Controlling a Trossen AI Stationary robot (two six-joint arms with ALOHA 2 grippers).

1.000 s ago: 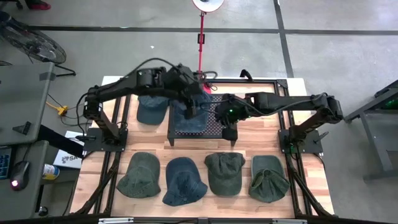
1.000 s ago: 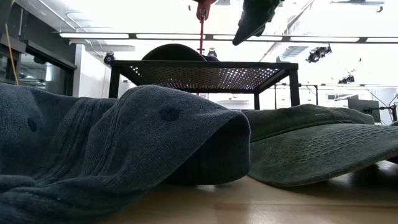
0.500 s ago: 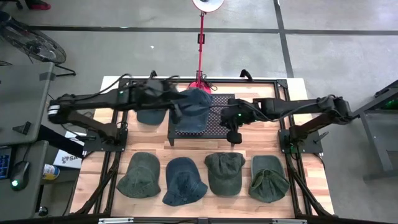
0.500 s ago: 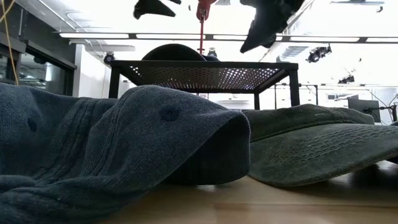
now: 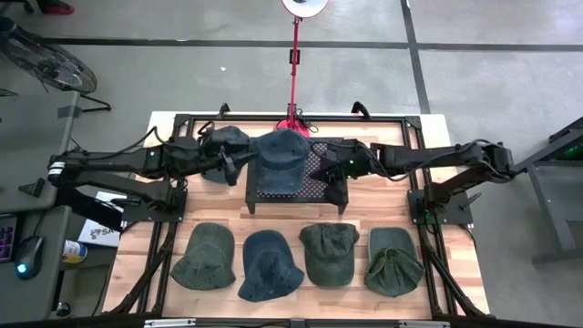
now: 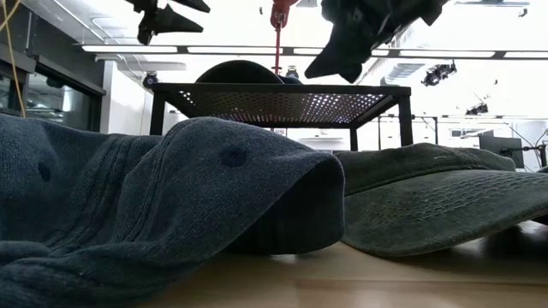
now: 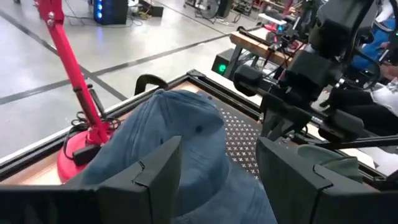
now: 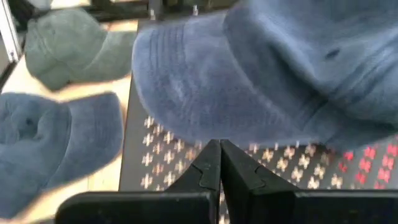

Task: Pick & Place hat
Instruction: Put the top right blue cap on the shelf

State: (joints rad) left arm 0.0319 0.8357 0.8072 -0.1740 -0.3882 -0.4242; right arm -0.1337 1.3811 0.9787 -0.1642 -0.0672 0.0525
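Note:
A blue hat (image 5: 281, 159) sits crown up on the black perforated stand (image 5: 319, 182); in the low view it is the dark dome (image 6: 240, 72) on the stand's top. My left gripper (image 5: 233, 165) is open and hovers just left of the hat, which the left wrist view shows beyond the open fingers (image 7: 180, 134). My right gripper (image 5: 334, 180) is shut over the stand's right part. Its fingertips (image 8: 219, 149) point at the hat's brim (image 8: 186, 106) and stand short of it.
Several hats lie in a row along the near edge: green (image 5: 205, 258), blue (image 5: 271, 264), green (image 5: 329, 253), green (image 5: 393, 261). Another dark hat (image 5: 221, 148) lies left of the stand under my left arm. A red lamp pole (image 5: 294, 55) stands at the far edge.
My left gripper has drawn back from above the blue hat toward the table's left and now hovers beside it. The hat has stayed on the stand and now shows whole. My right gripper has shifted slightly toward the far edge beside the stand's right part.

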